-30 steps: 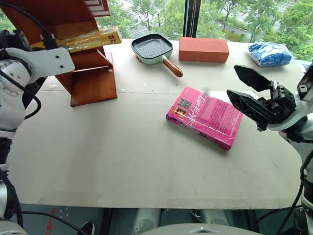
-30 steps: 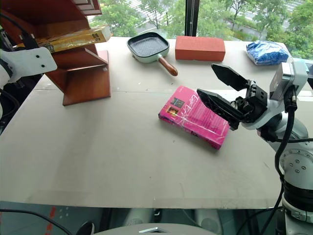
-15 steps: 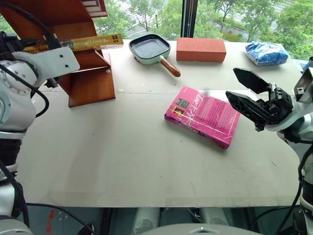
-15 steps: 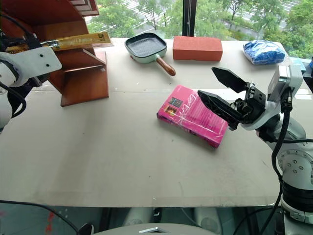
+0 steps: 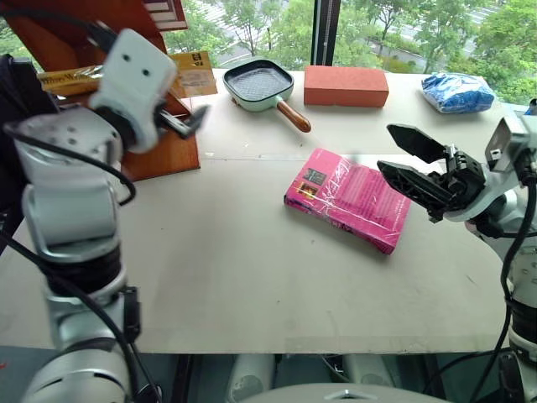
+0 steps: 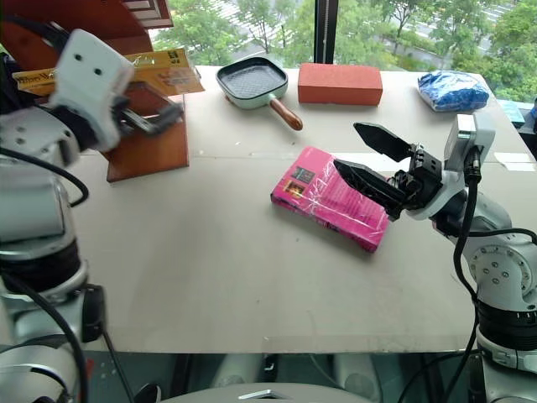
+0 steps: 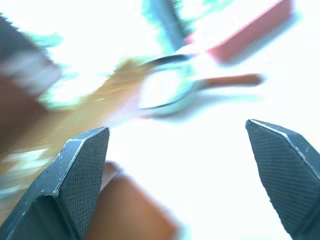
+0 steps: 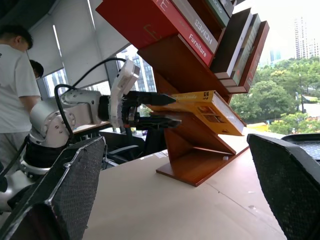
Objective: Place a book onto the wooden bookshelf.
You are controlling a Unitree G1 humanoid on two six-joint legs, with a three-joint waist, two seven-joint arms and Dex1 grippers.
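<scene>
Task looks all but done: book (image 8: pixel 207 111) lying flat on a slanted board of the wooden bookshelf (image 8: pixel 192 145), one end overhanging toward the counter (image 5: pixel 218 252). Left claw (image 8: pixel 159 109) spread wide, holding nothing, just beside the book's near end rather than clamped on it. Right claw (image 5: pixel 413 164) likewise agape and empty, hovering over the counter next to a magenta-pink book (image 5: pixel 348 198). Judged remaining: drawing the left arm clear of the shelf, perhaps checking that the book sits steady on its slope
</scene>
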